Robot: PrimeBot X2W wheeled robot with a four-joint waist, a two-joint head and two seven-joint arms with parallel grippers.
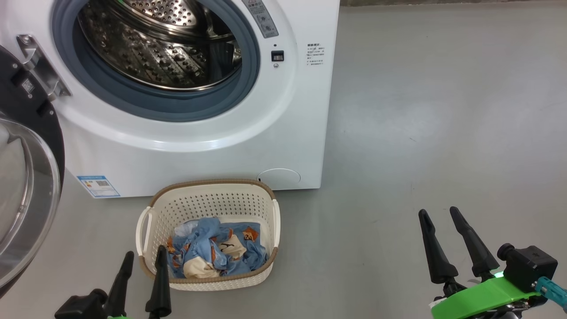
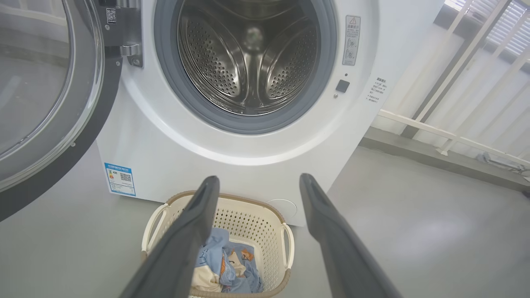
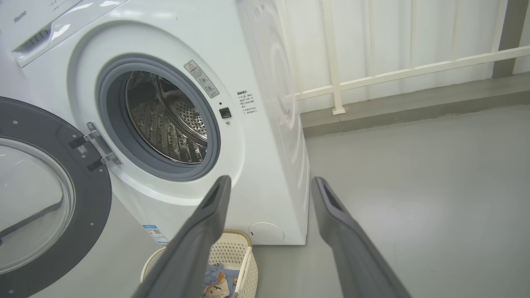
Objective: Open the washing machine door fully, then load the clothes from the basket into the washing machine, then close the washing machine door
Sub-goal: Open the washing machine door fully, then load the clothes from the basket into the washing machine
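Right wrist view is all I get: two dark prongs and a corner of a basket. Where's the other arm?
Observer: In the head view the left gripper, open, shows at the basket's near left corner. Whether it touches, I cannot tell.
Operator: Is the basket full?
Observer: No. One crumpled heap of clothes lies on its floor, below the rim.
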